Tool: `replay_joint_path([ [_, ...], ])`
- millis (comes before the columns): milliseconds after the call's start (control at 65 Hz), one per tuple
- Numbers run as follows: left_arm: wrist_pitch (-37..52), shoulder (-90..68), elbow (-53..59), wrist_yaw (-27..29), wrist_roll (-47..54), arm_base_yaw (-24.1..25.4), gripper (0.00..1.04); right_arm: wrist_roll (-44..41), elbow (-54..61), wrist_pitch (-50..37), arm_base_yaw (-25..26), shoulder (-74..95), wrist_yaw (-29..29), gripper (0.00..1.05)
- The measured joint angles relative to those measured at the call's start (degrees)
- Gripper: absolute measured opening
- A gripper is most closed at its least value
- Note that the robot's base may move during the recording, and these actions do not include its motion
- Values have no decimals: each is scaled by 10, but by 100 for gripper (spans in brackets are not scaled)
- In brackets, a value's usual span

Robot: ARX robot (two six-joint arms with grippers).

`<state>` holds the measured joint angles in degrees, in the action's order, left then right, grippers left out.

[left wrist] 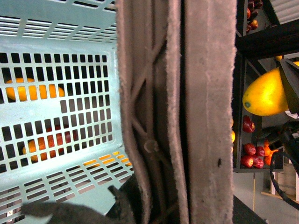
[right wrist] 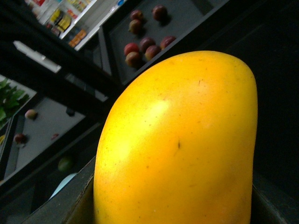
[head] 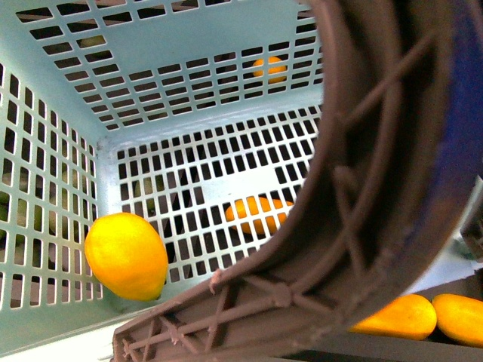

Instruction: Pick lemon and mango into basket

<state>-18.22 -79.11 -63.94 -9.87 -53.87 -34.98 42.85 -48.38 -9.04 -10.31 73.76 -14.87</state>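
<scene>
Right gripper (right wrist: 174, 210) jaws pinch the mango (right wrist: 177, 135) across its broad middle; smooth, heavy, easily bruised, so it probably needs gentle pressure; left gripper (left wrist: 117, 205) jaws cannot be told.

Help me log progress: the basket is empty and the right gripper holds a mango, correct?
Not quite. The basket is not empty: the front view shows the lemon lying inside it, by the slotted wall. The rest stands: the right gripper holds a mango.
</scene>
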Motion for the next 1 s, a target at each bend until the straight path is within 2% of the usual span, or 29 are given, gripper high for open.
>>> replay_joint_path([
  [369, 0, 0, 0, 0, 0, 0, 15, -3, 0, 16, -132, 12, -36, 63],
  [569, 0, 0, 0, 0, 0, 0, 15, -18, 0, 19, -172, 35, -47, 63],
  [584, 0, 0, 0, 0, 0, 0, 15, -21, 0, 21, -175, 37, -51, 65],
  [846, 0, 0, 0, 0, 0, 0, 15, -28, -2, 41, -165, 32, -70, 98],
  [1000, 0, -2, 0, -1, -1, 0, 15, -23, -4, 76, -115, 4, -87, 96],
])
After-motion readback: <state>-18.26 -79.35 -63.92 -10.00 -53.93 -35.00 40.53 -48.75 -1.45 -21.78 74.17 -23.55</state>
